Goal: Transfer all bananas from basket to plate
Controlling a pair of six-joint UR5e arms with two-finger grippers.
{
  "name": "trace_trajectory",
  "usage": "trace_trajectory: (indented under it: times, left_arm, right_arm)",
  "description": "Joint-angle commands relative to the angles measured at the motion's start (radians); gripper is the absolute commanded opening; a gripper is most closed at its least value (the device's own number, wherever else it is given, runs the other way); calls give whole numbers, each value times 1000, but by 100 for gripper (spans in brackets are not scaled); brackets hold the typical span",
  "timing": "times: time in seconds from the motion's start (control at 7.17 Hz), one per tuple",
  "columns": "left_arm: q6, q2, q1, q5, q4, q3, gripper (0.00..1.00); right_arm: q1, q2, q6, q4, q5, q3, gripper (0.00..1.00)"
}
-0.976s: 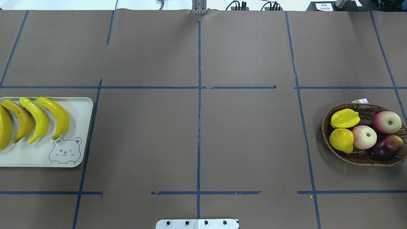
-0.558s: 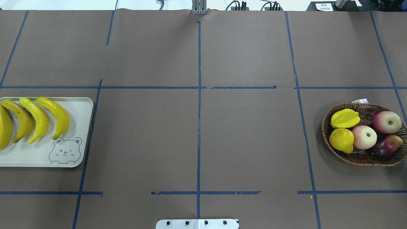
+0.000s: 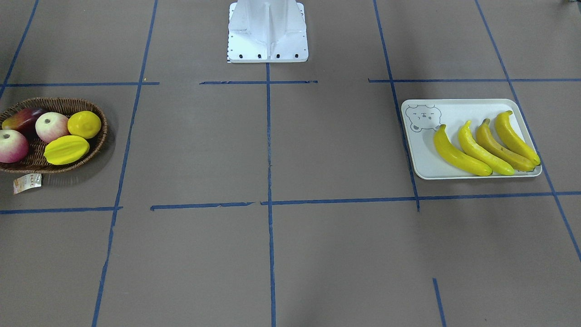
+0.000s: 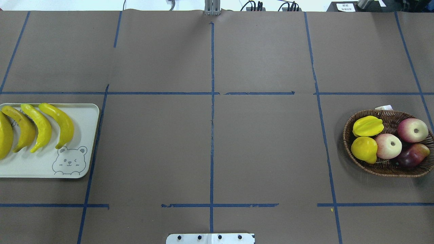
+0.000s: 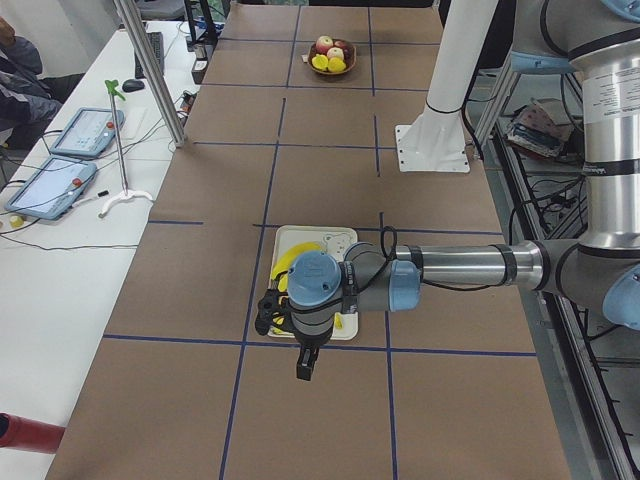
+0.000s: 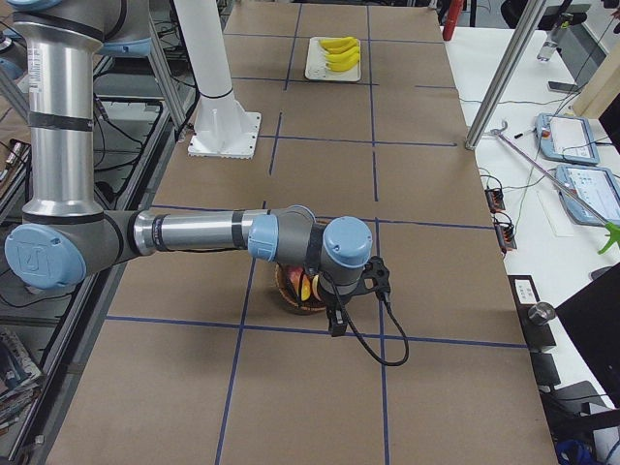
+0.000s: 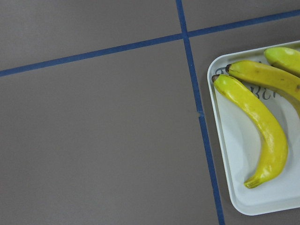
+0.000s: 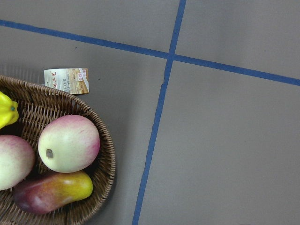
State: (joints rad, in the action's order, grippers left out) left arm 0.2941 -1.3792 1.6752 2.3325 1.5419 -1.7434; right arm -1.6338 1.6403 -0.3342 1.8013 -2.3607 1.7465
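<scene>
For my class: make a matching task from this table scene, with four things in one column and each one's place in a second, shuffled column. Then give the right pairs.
Things:
1 bananas
2 starfruit
3 tag
4 bear print

Places:
A in the basket
B printed at a corner of the plate
C on the table, beside the basket
D lying side by side on the plate

Pairs: 1-D, 2-A, 3-C, 4-B

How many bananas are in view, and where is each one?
4, side by side on the plate: innermost banana, second banana, darker banana, outermost banana. None shows in the basket.
</scene>
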Motion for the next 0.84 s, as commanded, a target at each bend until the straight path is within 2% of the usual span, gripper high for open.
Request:
trace_trajectory:
  times: [0.0, 0.7]
  left_arm:
    - [-3, 0, -2, 7, 6, -10, 100]
    - [8, 40, -2, -7, 24, -21, 100]
  right_arm:
    - [0, 0, 0, 0, 0, 1, 100]
    - [3, 1, 4, -2, 1, 2, 100]
